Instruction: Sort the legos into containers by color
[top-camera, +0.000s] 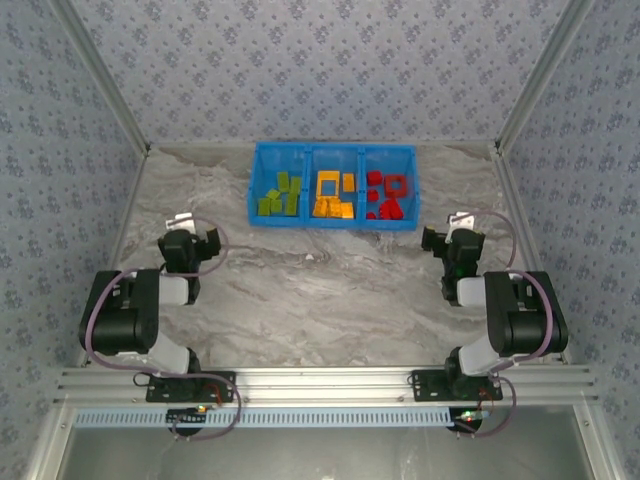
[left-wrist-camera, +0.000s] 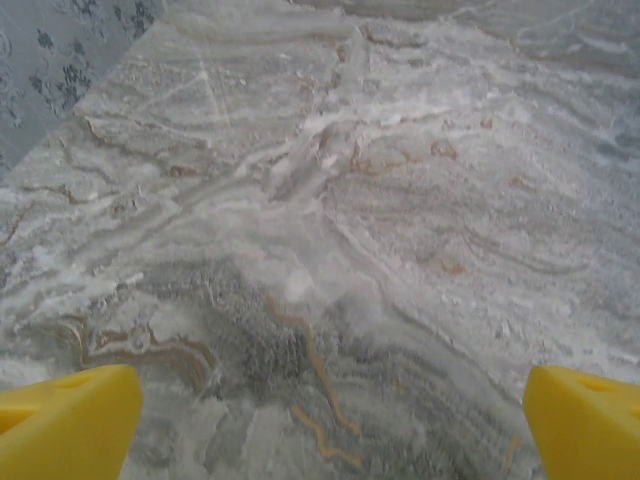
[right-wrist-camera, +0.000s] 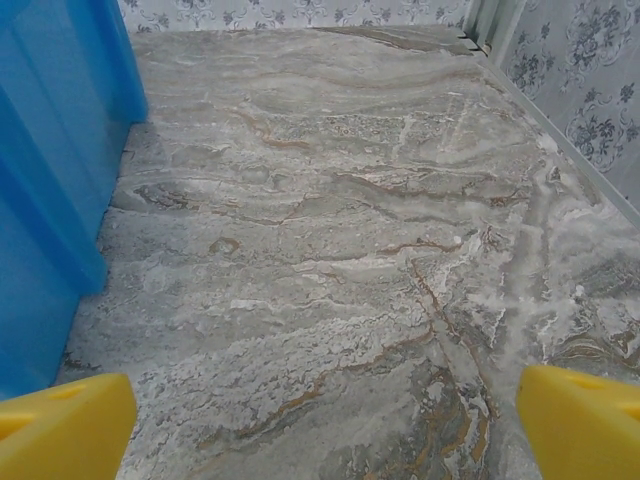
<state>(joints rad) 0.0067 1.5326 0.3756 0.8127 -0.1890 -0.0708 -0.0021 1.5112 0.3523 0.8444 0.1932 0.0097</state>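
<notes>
Blue-flowered wallpaper panels (top-camera: 320, 70) box in a grey marbled table (top-camera: 330, 300) where a sorting job looks all but finished. The left arm (top-camera: 125, 315) and right arm (top-camera: 520, 315) sit folded by the table's near edge, one toward each near corner.

Against the middle of the far edge stands the blue tray (top-camera: 310, 222). Each of its three compartments holds one colour: green legos (top-camera: 280, 195) in the left, orange-yellow legos (top-camera: 333, 197) in the middle, red legos (top-camera: 387, 197) in the right. Every brick I can make out lies inside it.

The left gripper (top-camera: 195, 240) hovers over bare marble, apart from the tray, its yellow fingers (left-wrist-camera: 65, 420) spread wide with nothing between them. The right gripper (top-camera: 445, 238) hangs near the tray's near right corner, blue wall close on its left, fingers (right-wrist-camera: 60, 425) equally wide and empty.

By my reading the placing step is done and the arms are parked. The next move calls only for a check that no brick sits in the wrong compartment or hides behind an arm. I can read no brand, label or writing anywhere.
</notes>
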